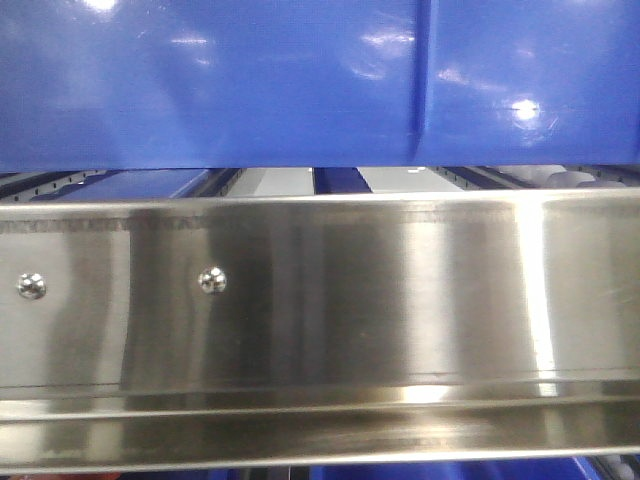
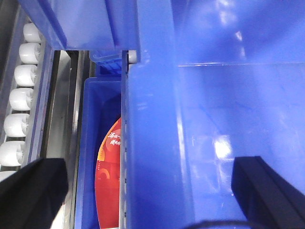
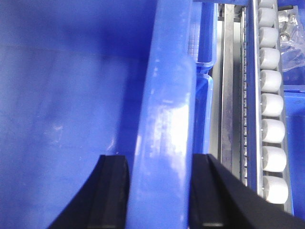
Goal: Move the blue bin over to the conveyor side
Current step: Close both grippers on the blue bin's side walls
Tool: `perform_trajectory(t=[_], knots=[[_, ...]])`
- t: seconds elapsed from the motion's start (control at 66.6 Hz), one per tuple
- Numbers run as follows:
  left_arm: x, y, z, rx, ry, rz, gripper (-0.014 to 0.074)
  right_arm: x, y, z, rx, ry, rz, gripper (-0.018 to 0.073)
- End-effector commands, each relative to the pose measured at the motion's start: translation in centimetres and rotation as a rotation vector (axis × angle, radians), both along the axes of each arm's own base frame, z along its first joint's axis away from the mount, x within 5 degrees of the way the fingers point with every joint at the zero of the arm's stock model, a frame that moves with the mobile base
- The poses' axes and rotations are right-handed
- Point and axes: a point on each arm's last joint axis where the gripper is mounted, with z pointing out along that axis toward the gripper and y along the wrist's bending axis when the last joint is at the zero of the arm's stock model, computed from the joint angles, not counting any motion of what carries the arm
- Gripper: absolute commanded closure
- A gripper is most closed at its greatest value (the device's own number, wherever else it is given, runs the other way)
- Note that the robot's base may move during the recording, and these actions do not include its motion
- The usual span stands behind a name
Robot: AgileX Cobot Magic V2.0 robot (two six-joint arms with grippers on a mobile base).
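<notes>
From the front, the blue bin [image 1: 200, 80] fills the upper part of the picture, its glossy side wall crossed by one raised vertical rib [image 1: 424, 80]. Its lower edge sits just above a shiny steel rail [image 1: 320, 300] that spans the whole width and carries two round fasteners [image 1: 211, 280] on its left half. Neither arm shows in this view. In the left wrist view the camera looks down along the bin's wall. The left claw [image 2: 147, 164] is spread wide and straddles the thick top edge [image 2: 147, 119]: one black finger [image 2: 33, 191] hangs outside, over the steel rack, and the other hangs inside the bin above its bare blue floor. Neither finger touches the wall. To the outer side a row of white rollers [image 2: 19, 100] runs along the rack, and lower down lies a second blue tote [image 2: 102, 95] with a red printed pack [image 2: 107, 181] in it. In the right wrist view the right claw [image 3: 159, 162] points down over the bin's opposite rim [image 3: 164, 119], narrowed onto it, with one dark finger [image 3: 112, 191] against the inner face and the other against the outer face, so the rim is clamped between them. Beyond the outer finger stand a steel track and another line of white rollers [image 3: 271, 105]; a clear plastic bag [image 3: 293, 40] shows at the top corner.
</notes>
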Motion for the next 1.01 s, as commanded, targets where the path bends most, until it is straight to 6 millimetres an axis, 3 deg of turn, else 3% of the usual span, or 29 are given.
perform_trajectory(t=[0.0,0.135,0.21,0.255,0.33,0.405,0.645,0.991], knots=[[-0.2,0.0,0.4,-0.002,-0.02,0.001,-0.0002,0.0,-0.1,0.5,0.004,-0.028,0.006,0.0407],[-0.2,0.1,0.4,0.001,-0.02,0.002,0.01,0.0,-0.1,0.5,0.004,-0.028,0.006,0.0486],[-0.2,0.2,0.4,0.013,-0.019,0.005,0.0255,0.0,-0.1,0.5,0.004,-0.028,0.006,0.0605],[-0.1,0.2,0.4,0.017,-0.017,0.006,0.0401,0.0,-0.1,0.5,0.004,-0.028,0.006,0.066],[-0.1,0.2,0.4,0.02,-0.017,0.009,0.0648,0.0,-0.1,0.5,0.004,-0.028,0.006,0.0635],[-0.1,0.3,0.4,0.022,-0.017,0.01,0.0573,0.0,-0.1,0.5,0.001,-0.03,0.005,0.0638],[-0.6,0.4,0.9,0.044,-0.033,0.016,0.061,-0.2,-0.2,0.8,-0.001,-0.038,0.003,0.0638],[-5.0,0.0,4.9,0.044,-0.168,0.014,0.061,-3.7,-1.4,4.5,0.035,-0.148,0.002,0.0638]])
